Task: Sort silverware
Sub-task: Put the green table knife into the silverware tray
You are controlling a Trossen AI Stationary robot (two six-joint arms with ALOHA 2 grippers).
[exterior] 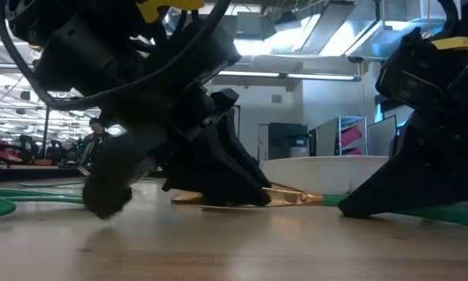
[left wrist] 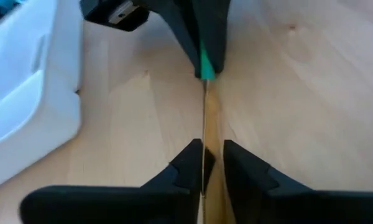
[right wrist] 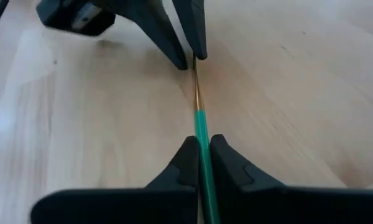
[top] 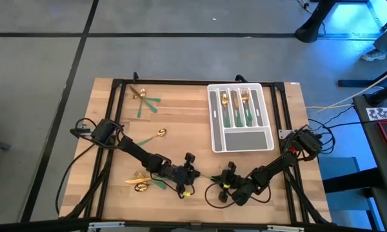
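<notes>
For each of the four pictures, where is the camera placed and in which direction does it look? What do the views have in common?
High view: above the table, looking straight down; both arms, the tray.
Low view: at table-top height, looking level across; left gripper and right gripper meet over one utensil.
Left wrist view: past left fingers opening at the gold end.
Right wrist view: past right fingers shut on the green handle.
Shared: both wrist views show the same utensil, each with the other gripper opposite.

1 green-handled gold knife lies flat on the worktop, clamped at one end; others scattered, several slotted.
</notes>
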